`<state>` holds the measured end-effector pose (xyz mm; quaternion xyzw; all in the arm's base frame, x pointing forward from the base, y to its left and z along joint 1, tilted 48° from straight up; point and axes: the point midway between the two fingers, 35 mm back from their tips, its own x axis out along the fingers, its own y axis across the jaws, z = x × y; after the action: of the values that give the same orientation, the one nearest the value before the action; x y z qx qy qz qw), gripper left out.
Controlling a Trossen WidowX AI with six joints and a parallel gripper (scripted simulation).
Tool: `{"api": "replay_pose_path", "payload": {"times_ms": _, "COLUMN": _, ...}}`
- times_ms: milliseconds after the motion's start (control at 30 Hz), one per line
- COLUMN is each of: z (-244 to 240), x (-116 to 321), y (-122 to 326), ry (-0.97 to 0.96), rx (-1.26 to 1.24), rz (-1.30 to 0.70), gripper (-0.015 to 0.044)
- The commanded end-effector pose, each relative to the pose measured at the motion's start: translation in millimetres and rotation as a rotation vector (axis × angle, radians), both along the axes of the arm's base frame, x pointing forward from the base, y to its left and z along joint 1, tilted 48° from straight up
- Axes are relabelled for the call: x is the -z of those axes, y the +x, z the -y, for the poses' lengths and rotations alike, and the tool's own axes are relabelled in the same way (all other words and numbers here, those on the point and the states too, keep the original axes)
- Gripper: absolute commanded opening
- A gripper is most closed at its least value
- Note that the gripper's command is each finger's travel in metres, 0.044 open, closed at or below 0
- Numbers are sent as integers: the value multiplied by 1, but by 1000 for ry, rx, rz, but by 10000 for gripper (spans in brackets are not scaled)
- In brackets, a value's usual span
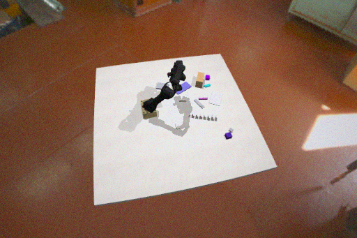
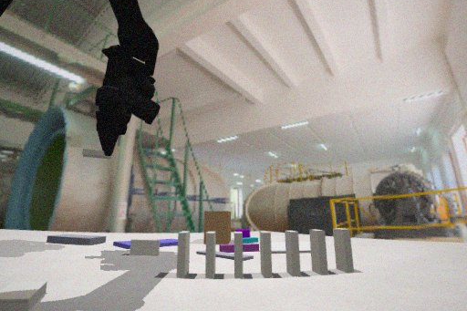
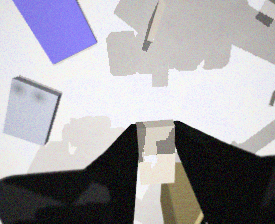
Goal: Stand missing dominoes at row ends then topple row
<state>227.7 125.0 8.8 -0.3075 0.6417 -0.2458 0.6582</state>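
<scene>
My gripper (image 2: 108, 154) (image 3: 154, 128) is shut on a pale grey domino (image 2: 93, 153) (image 3: 157, 170), well above the mat. In the exterior view the domino sticks out sideways from the fingertips, its long side roughly level. A straight row of several grey dominoes (image 1: 208, 119) (image 2: 265, 254) stands upright and evenly spaced, to the right of and below the gripper in the exterior view. Another grey domino (image 1: 182, 101) (image 2: 144, 247) lies on the mat left of the row. A further pale block (image 2: 20, 298) lies at the front left corner of the exterior view.
A grey slab (image 1: 160, 86) (image 2: 77, 239) (image 3: 32, 111) and a blue-violet slab (image 1: 185, 87) (image 3: 58, 25) lie behind. An orange block (image 1: 200, 79) (image 2: 217, 226), magenta bar (image 1: 203, 98) (image 2: 239, 248) and grey strip (image 1: 199, 103) lie behind the row. A purple block (image 1: 228, 135) is beyond its right end.
</scene>
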Motion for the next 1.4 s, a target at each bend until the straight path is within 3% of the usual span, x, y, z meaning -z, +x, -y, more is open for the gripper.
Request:
{"api": "replay_pose_path", "payload": {"times_ms": 0, "z": -29, "x": 45, "y": -32, "ry": -57, "rx": -660, "rz": -719, "gripper": 107}}
{"api": "replay_pose_path", "payload": {"times_ms": 667, "z": -31, "x": 47, "y": -35, "ry": -58, "rx": -719, "rz": -781, "gripper": 107}}
{"api": "replay_pose_path", "payload": {"times_ms": 1367, "z": -9, "x": 79, "y": -39, "ry": 356, "rx": -781, "rz": -716, "gripper": 107}}
